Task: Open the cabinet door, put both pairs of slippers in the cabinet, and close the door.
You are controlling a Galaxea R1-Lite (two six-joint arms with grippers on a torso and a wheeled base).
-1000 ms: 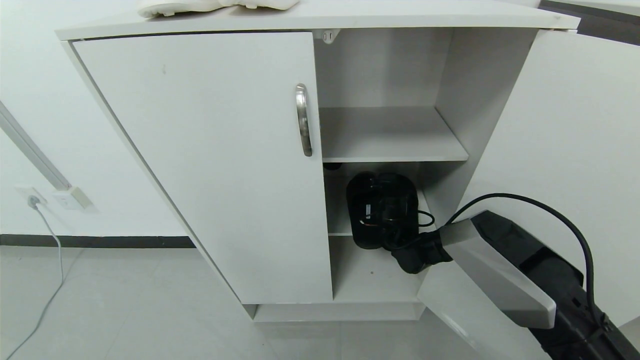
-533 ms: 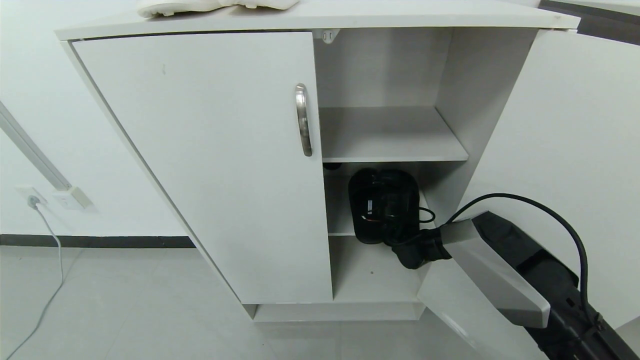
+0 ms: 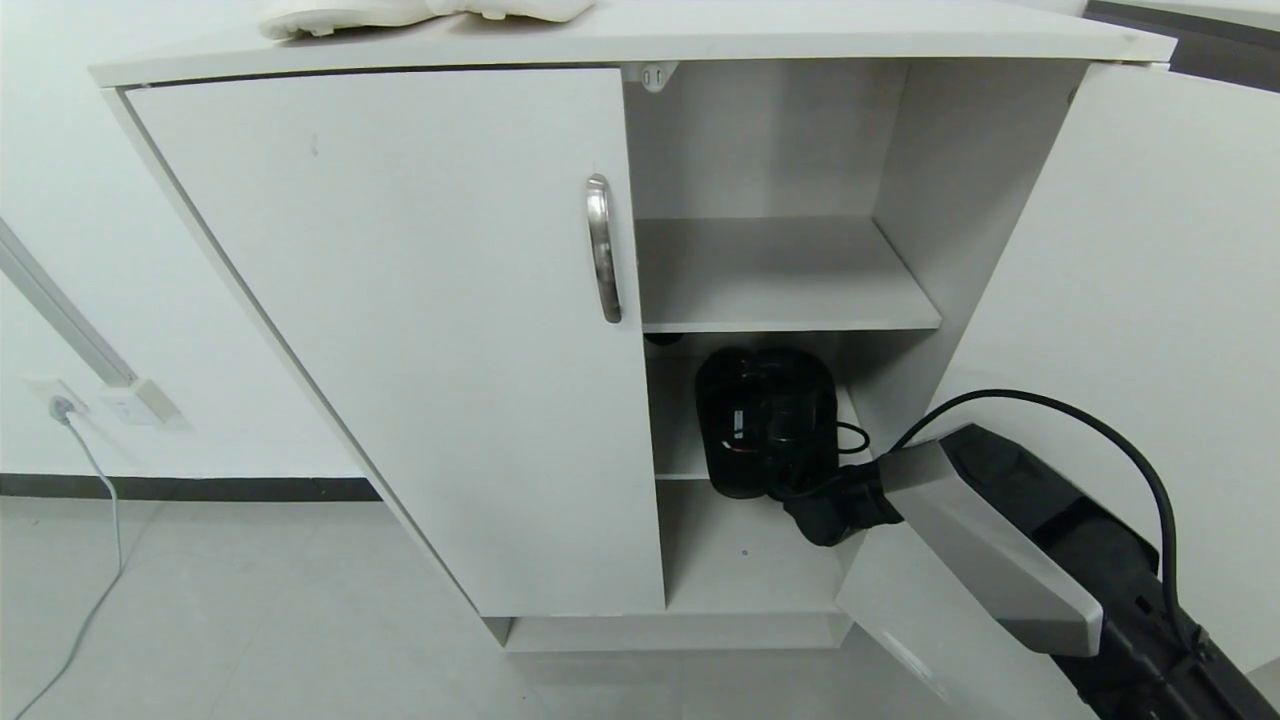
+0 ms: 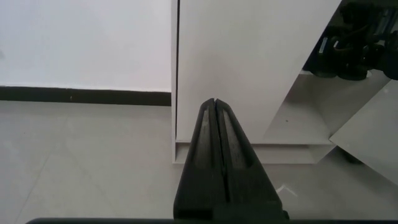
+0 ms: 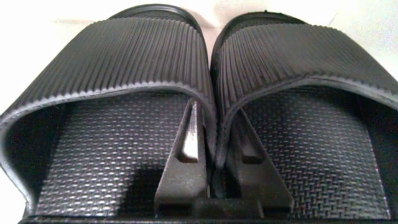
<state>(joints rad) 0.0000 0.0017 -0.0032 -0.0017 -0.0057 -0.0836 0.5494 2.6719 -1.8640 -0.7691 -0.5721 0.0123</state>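
The white cabinet [image 3: 640, 40] has its right door [image 3: 1150, 300] swung open and its left door [image 3: 400, 330] closed. A pair of black ribbed slippers [image 3: 765, 420] [image 5: 149, 68] hangs side by side over the cabinet's middle shelf. My right gripper [image 5: 214, 149] is shut on their adjoining inner walls. A pair of white slippers [image 3: 420, 12] lies on the cabinet top. My left gripper [image 4: 214, 109] is shut with nothing in it. It is low over the floor, facing the bottom of the closed door.
The upper shelf [image 3: 780, 270] is bare, as is the bottom compartment [image 3: 740, 550]. A metal handle [image 3: 600, 250] runs down the closed door's edge. A wall socket with a grey cable [image 3: 60, 408] lies far left. Grey tiled floor [image 3: 250, 620] spreads in front.
The whole head picture has shifted a little, so the camera moved. The black slippers stay at about the same place inside the cabinet, still in my right gripper.
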